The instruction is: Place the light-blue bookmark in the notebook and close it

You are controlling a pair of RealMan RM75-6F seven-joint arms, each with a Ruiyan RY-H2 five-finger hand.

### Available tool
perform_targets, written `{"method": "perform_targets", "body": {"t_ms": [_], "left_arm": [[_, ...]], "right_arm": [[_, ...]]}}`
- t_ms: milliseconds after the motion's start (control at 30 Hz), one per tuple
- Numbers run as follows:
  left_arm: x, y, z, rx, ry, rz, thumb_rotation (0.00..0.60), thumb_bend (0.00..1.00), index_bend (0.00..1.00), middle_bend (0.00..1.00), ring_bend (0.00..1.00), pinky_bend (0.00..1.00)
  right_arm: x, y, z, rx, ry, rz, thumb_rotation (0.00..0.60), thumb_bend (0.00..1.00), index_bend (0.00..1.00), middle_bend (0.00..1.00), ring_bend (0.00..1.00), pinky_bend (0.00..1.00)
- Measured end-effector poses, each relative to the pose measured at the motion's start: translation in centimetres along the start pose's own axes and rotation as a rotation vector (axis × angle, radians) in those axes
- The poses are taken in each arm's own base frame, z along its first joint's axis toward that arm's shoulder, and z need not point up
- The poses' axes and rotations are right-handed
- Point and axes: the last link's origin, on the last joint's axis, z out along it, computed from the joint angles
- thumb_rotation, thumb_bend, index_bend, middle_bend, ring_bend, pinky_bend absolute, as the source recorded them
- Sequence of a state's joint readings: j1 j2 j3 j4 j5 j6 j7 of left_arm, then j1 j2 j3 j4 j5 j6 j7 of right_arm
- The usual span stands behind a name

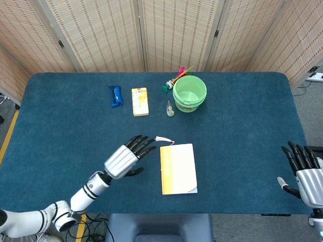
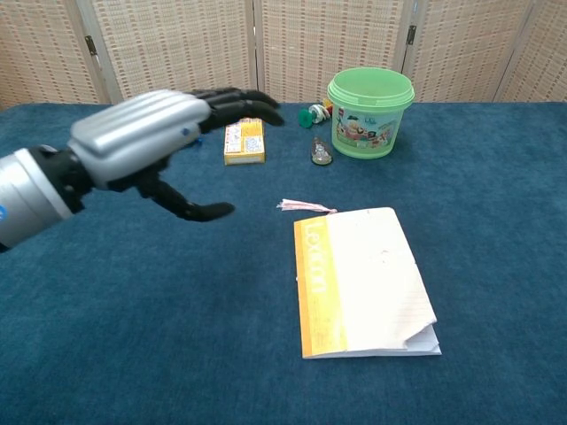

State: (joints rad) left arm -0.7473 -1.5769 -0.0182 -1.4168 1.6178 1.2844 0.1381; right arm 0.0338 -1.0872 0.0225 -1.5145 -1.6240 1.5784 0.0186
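The notebook (image 1: 178, 169) (image 2: 363, 282) lies closed on the table, white cover with a yellow spine strip along its left side. A pink tassel (image 1: 164, 139) (image 2: 306, 207) sticks out from its top left corner; the light-blue bookmark itself is hidden inside. My left hand (image 1: 127, 157) (image 2: 151, 142) hovers open to the left of the notebook, fingers spread, holding nothing. My right hand (image 1: 304, 171) stands open at the table's right edge, far from the notebook, and shows only in the head view.
At the back stand a green bucket (image 1: 190, 93) (image 2: 370, 100), a yellow box (image 1: 140, 101) (image 2: 244, 140), a blue packet (image 1: 115, 96), a small metal clip (image 1: 170, 109) (image 2: 321, 152) and some coloured toys (image 1: 174, 79). The blue table (image 1: 242, 131) spreads wide on both sides.
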Motion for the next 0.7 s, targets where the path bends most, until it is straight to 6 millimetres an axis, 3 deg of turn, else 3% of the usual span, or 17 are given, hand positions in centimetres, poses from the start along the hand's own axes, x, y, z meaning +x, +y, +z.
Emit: {"method": "perform_targets", "body": {"t_ms": [200, 367, 700], "left_arm": [[1.9, -5.4, -6.0, 0.317, -0.014, -0.045, 0.6, 0.29, 0.16, 0.09, 0.1, 0.15], [3.2, -7.7, -10.5, 0.508, 0.002, -0.056, 0.6, 0.29, 0.16, 0.09, 0.1, 0.15], [5.1, -8.4, -18.2, 0.726, 0.026, -0.03, 0.6, 0.29, 0.16, 0.09, 0.1, 0.15]], "right_arm": [[-0.4, -0.1, 0.4, 0.054, -0.01, 0.017, 0.6, 0.2, 0.0, 0.04, 0.0, 0.0], [-0.7, 0.0, 0.8, 0.061, -0.029, 0.033, 0.6, 0.18, 0.0, 0.04, 0.0, 0.0], [-1.2, 0.0, 1.3, 0.067, -0.073, 0.06, 0.6, 0.17, 0.0, 0.04, 0.0, 0.0]]}}
